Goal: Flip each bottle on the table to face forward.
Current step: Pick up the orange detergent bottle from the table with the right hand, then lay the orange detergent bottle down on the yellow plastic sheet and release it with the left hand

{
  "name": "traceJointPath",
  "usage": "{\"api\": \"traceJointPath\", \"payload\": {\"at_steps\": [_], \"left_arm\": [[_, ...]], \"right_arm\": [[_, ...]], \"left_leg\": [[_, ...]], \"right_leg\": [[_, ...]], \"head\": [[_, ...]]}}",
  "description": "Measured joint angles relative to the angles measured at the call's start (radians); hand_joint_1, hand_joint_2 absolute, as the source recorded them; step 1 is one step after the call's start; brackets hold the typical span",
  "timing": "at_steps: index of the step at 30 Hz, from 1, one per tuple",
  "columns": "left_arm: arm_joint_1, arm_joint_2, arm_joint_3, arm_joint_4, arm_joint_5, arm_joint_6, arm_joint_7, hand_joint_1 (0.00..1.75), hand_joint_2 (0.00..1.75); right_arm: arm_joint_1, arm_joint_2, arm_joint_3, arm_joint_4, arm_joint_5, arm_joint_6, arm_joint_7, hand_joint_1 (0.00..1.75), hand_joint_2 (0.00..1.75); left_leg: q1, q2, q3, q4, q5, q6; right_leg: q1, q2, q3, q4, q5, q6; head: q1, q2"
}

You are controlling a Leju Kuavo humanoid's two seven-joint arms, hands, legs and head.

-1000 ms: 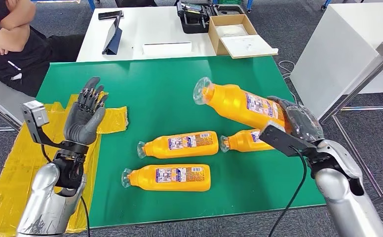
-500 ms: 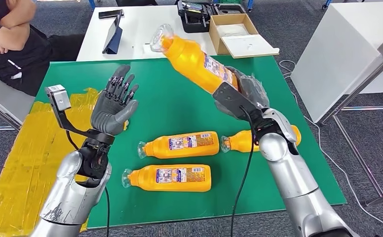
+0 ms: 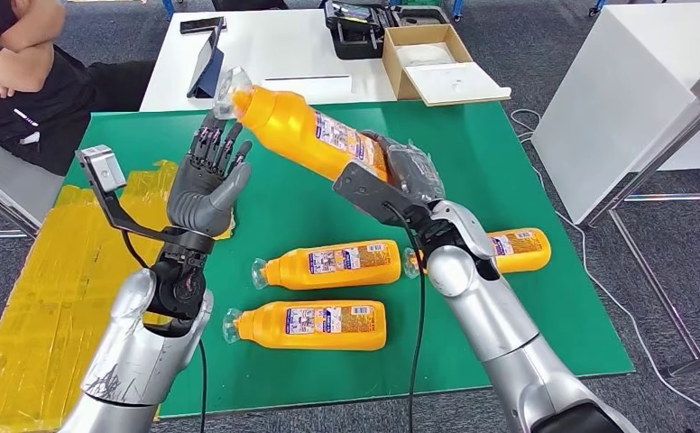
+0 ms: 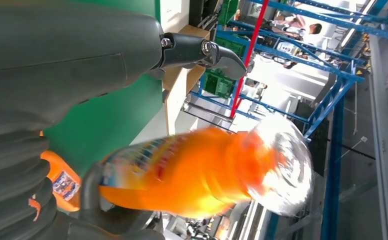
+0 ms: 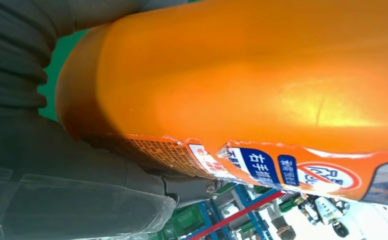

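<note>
My right hand (image 3: 402, 171) grips an orange bottle (image 3: 306, 128) by its base and holds it high over the green table (image 3: 473, 153), tilted, with its clear cap toward my left hand. That bottle shows blurred in the left wrist view (image 4: 192, 175) and close up in the right wrist view (image 5: 262, 75). My left hand (image 3: 205, 185) is raised with its fingers (image 4: 202, 50) spread, palm toward the bottle's neck and just short of it. Three more orange bottles lie on the table: one in the middle (image 3: 330, 264), one nearer me (image 3: 312, 325), and one on the right (image 3: 513, 250) partly behind my right arm.
A yellow sheet (image 3: 49, 289) hangs over the table's left side. Behind stands a white table (image 3: 265, 54) with a cardboard box (image 3: 437, 63), a tablet and a tool case. A person (image 3: 22, 63) sits at the far left with arms folded.
My right hand has swung the bottle up and to the left, from the table's right side toward my left hand. My left hand has risen and moved inward.
</note>
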Motion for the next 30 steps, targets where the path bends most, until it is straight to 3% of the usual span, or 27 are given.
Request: {"api": "traceJointPath", "payload": {"at_steps": [7,15,22,30], "left_arm": [[-0.006,0.000,0.000,-0.014,0.003,0.015,0.016,0.00,1.75],[-0.039,-0.017,-0.024,0.001,0.090,0.063,0.107,0.00,1.75],[-0.049,-0.023,-0.062,0.024,0.129,0.105,0.125,0.00,1.75],[-0.063,-0.025,-0.083,0.035,0.157,0.131,0.129,0.00,1.75]], "right_arm": [[-0.001,0.012,0.032,0.017,0.061,0.001,0.006,1.75,1.75],[-0.031,0.063,0.119,0.054,0.233,0.006,0.028,1.75,1.75],[-0.078,0.108,0.143,0.095,0.244,0.009,0.038,1.75,1.75],[-0.098,0.116,0.145,0.132,0.238,0.001,0.038,1.75,1.75]], "left_leg": [[0.000,0.000,0.000,0.000,0.000,0.000],[0.000,0.000,0.000,0.000,0.000,0.000],[0.000,0.000,0.000,0.000,0.000,0.000],[0.000,0.000,-0.001,0.000,0.000,0.000]], "right_leg": [[0.000,0.000,0.000,0.000,0.000,0.000],[0.000,0.000,-0.001,0.000,0.000,0.000],[0.000,0.000,-0.001,0.000,0.000,0.000],[0.000,0.000,-0.001,0.000,0.000,0.000]], "head": [[0.000,0.000],[0.000,0.000],[0.000,0.000],[0.000,0.000]]}}
